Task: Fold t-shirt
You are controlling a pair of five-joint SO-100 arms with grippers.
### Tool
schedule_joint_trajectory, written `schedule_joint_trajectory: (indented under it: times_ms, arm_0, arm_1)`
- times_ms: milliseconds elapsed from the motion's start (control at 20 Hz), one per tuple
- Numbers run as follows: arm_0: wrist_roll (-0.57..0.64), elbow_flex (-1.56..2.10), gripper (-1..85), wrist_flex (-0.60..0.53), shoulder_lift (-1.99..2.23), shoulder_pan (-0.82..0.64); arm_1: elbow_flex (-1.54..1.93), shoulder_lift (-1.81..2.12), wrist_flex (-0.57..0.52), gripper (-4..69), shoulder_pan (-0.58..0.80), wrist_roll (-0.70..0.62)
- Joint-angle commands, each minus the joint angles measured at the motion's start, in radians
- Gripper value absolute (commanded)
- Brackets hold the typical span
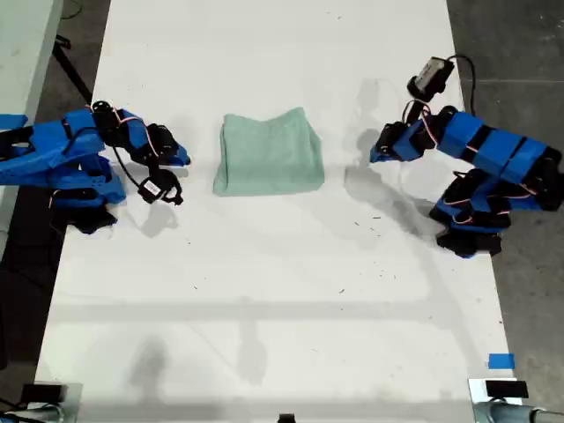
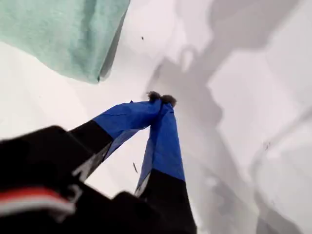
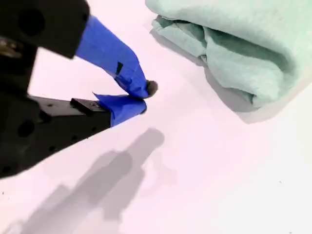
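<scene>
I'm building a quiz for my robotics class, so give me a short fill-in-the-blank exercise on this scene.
1. The t-shirt lies on the white table already ____ into a compact bundle.
2. My first gripper has its jaws ____, holding nothing.
3. My second gripper is ____ from the t-shirt, not touching it.
4. In the exterior view, the t-shirt lies ____ the two arms.

Missing words: folded; shut; apart; between
</scene>
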Motion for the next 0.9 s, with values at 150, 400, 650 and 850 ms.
schedule_joint_trajectory:
  times_ms: [150,400,650,850]
  arm_0:
    - [-0.078,0.307,0.1,0.259,0.811,0.048]
    - [-0.083,0.354,2.1,0.336,0.831,0.16]
    - [-0.074,0.354,2.3,0.336,0.83,0.215]
    - [-0.074,0.354,2.3,0.336,0.83,0.224]
  arm_1:
    - [0.425,0.718,0.158,-1.1,-0.092,0.239]
    - [0.546,1.012,0.299,-1.1,-0.12,0.383]
    - [0.546,1.014,0.301,-1.0,-0.13,-0.213]
    - [0.546,1.014,0.301,-1.0,-0.132,-0.201]
